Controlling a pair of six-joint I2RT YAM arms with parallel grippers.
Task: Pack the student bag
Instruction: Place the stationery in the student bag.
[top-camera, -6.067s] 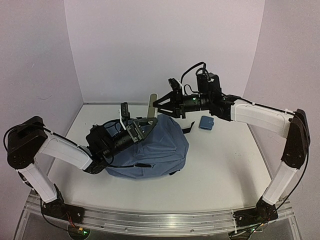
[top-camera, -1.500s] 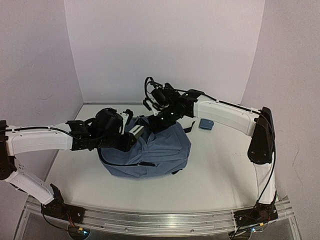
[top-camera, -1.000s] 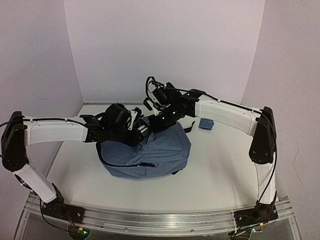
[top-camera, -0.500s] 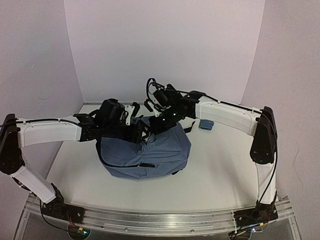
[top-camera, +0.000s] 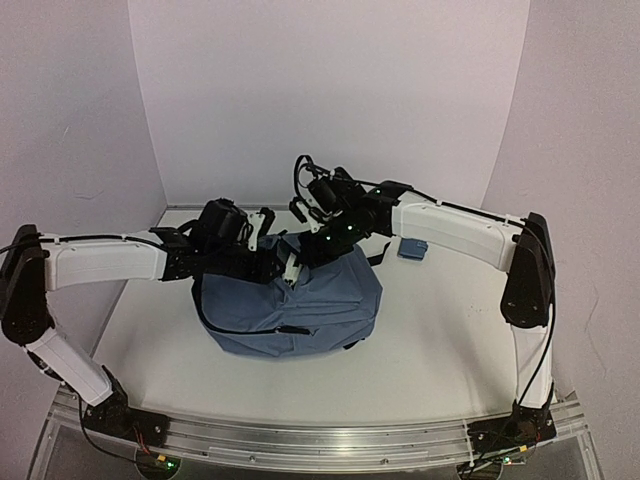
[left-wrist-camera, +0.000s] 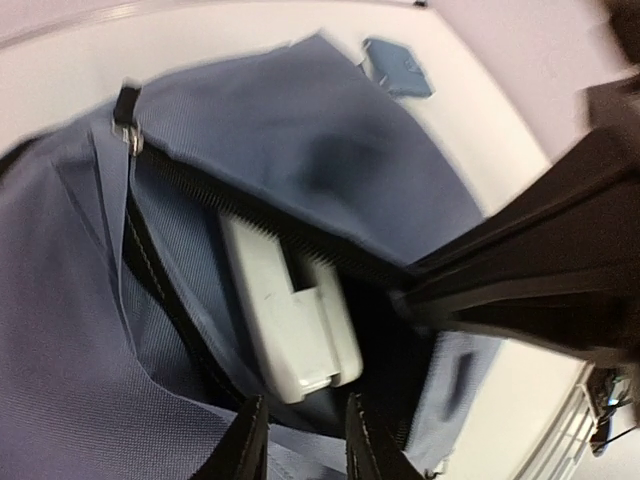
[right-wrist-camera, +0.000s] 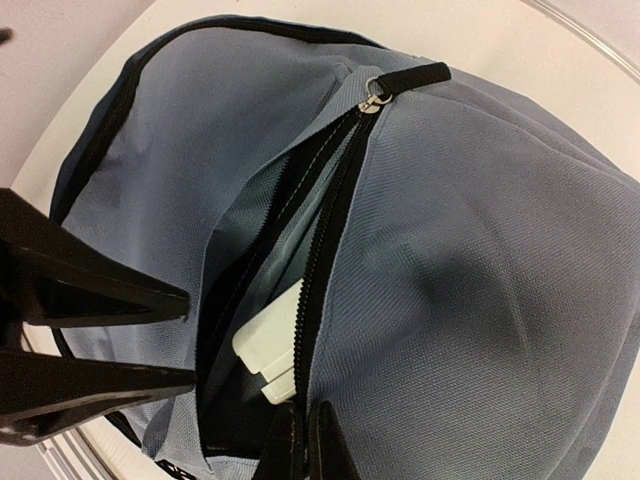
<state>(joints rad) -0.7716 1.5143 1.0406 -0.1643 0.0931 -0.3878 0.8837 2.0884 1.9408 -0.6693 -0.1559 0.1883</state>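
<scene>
Gaping student bag (top-camera: 300, 312) beneath both, right pincer (right-wrist-camera: 303, 442) pinching its zipper edge, left pincer (left-wrist-camera: 300, 440) narrow, grip unclear.

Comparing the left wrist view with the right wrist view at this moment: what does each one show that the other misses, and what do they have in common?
Only the left wrist view shows the small blue pouch lying beyond the bag. It also shows the right gripper from outside, shut on the bag's zipper edge. Only the right wrist view shows the left gripper from outside, its fingers apart beside the opening. Both show the bag unzipped with a white object lying inside it.
</scene>
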